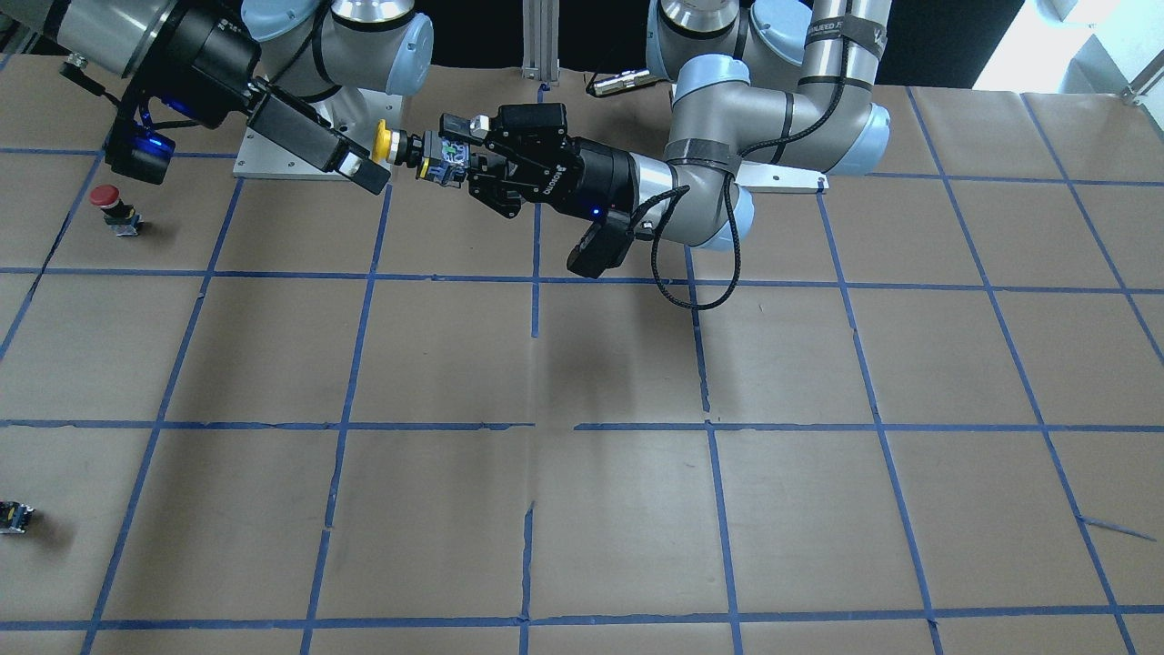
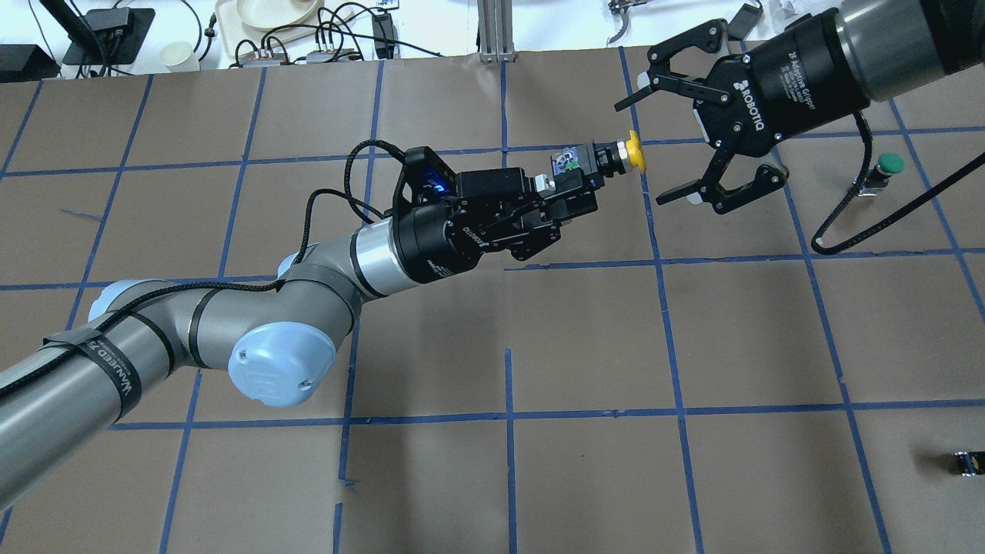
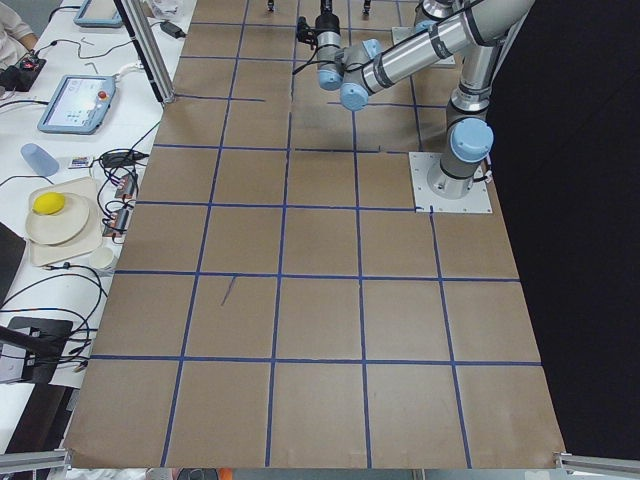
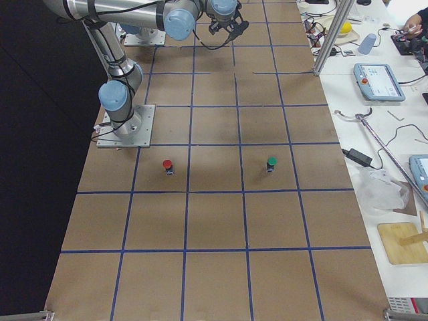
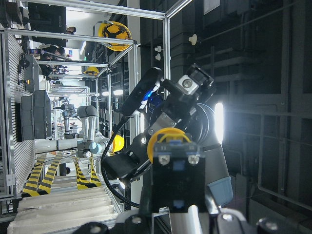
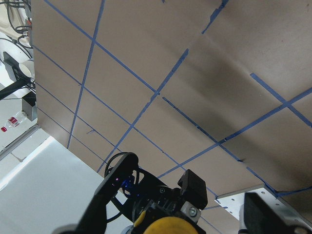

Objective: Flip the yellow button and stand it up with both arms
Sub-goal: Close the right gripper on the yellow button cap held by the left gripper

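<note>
Left claw [image 2: 571, 185] partly hides the yellow button [image 2: 612, 156].

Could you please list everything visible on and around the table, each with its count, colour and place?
table: one, brown, blue tape grid
yellow button: one, yellow cap and black body, in the air above the table
red button: one, red cap, on the table, robot's right side
green button: one, green cap, on the table, robot's right side, farther from the robot than the red one
plate: one, cream, on the side bench, holding something yellow
left gripper: one, black, shut on the yellow button's body
right gripper: one, black, open, facing the button's cap
</note>
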`<state>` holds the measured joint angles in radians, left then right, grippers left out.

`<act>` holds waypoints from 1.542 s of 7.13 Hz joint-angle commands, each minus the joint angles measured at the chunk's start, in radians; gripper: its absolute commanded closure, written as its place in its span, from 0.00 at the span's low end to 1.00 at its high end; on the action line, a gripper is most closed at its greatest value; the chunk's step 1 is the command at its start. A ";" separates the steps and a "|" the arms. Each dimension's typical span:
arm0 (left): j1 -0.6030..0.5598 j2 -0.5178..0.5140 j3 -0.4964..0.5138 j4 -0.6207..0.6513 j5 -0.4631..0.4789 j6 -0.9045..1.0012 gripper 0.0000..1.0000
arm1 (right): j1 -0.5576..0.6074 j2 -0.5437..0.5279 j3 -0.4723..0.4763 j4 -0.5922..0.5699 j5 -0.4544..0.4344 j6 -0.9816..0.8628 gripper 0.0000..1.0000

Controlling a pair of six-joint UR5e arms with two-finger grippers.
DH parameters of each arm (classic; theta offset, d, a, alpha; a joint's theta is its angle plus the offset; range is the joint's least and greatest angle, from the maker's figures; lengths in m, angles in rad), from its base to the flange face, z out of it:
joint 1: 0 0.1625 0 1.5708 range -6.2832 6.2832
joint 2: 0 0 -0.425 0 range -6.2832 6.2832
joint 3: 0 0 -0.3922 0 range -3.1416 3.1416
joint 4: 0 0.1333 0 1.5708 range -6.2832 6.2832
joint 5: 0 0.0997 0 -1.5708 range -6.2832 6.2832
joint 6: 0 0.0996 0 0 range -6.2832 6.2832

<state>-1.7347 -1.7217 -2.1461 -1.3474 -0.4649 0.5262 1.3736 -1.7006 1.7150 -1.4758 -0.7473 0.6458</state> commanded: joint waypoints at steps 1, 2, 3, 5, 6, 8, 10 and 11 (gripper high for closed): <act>0.000 0.001 0.000 -0.001 0.000 0.000 0.81 | 0.002 -0.022 0.000 0.020 0.022 0.008 0.00; 0.000 0.001 0.000 -0.001 0.000 -0.002 0.80 | 0.002 -0.039 0.000 0.043 0.020 0.008 0.03; 0.000 0.001 -0.001 -0.001 0.002 0.000 0.80 | 0.002 -0.040 0.000 0.043 0.017 0.008 0.11; 0.000 0.005 -0.003 -0.003 0.002 -0.002 0.79 | 0.001 -0.033 0.000 0.042 0.019 0.008 0.59; 0.000 0.005 -0.003 -0.003 0.002 -0.002 0.79 | 0.001 -0.037 0.000 0.040 0.023 0.008 0.79; 0.000 0.005 0.000 -0.003 0.003 -0.002 0.58 | -0.001 -0.037 0.000 0.037 0.023 0.008 0.92; 0.001 0.007 0.014 0.002 0.014 -0.012 0.00 | -0.005 -0.036 -0.005 0.037 0.023 0.008 0.92; 0.006 0.011 0.049 0.004 0.049 -0.067 0.00 | -0.011 -0.033 -0.015 0.032 0.020 0.008 0.92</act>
<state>-1.7326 -1.7136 -2.1263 -1.3466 -0.4445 0.5001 1.3679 -1.7363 1.7088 -1.4399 -0.7247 0.6535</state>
